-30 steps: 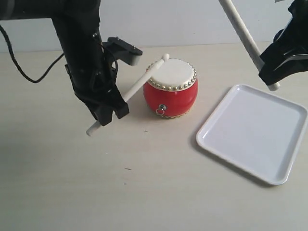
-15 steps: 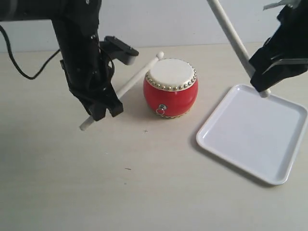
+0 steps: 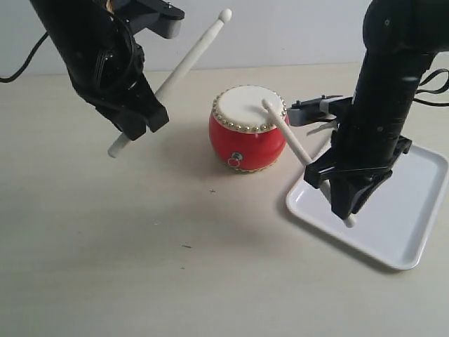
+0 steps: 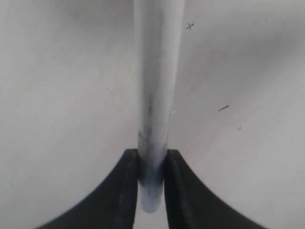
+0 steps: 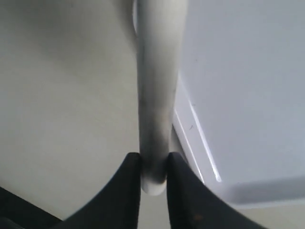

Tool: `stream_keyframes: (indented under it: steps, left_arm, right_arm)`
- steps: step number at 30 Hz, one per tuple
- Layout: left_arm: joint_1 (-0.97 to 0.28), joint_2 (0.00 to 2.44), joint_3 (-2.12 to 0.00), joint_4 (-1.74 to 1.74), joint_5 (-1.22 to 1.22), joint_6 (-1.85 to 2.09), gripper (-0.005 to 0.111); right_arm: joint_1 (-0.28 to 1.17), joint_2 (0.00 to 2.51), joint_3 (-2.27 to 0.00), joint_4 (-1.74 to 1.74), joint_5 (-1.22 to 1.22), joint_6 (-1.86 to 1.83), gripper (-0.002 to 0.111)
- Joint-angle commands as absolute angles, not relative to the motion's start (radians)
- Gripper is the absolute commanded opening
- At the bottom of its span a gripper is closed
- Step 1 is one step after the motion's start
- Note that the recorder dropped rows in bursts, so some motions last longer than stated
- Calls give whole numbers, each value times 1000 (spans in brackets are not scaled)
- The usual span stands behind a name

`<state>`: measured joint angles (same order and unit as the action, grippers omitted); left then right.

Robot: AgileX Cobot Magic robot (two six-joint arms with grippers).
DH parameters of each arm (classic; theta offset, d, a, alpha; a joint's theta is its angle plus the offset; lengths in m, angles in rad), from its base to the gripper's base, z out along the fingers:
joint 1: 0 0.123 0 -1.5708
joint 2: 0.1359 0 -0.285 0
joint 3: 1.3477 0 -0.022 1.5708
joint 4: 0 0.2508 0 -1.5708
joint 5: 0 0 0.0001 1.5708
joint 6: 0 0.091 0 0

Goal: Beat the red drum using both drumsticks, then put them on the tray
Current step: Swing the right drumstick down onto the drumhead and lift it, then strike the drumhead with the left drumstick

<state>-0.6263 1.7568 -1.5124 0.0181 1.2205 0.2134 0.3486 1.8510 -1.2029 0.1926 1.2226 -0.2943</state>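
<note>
Above the table, right arm angles down, drumstick touching drum.

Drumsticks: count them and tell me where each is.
2. One drumstick is in the left hand, raised left of the drum, tip up. The other drumstick is in the right hand, tip on the drum's top. No more show.

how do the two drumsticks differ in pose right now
The left drumstick is raised, its tip high, clear of the red drum; the right drumstick has its tip on the drum's skin. The left drumstick tilts up from the left claw; the right drumstick slopes down to the right claw over the tray edge. Both are pale, slim, clamped near the butt.
</note>
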Motion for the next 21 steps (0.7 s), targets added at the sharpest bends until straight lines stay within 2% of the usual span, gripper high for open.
stream_keyframes:
  steps: [1, 8, 14, 21]
  left_arm:
    - [-626, 1765, -1513, 16, 1221, 227, 0]
    - [-626, 1908, -1513, -11, 1221, 253, 0]
    - [-626, 2084, -1513, -8, 1221, 253, 0]
    - [-626, 2012, -1513, 22, 1221, 241, 0]
  right_arm:
    - [347, 1717, -1244, 226, 1221, -318, 0]
    - [347, 1446, -1264, 226, 1221, -312, 0]
    - [347, 1320, -1264, 197, 1221, -310, 0]
    - [347, 1307, -1253, 153, 1221, -285, 0]
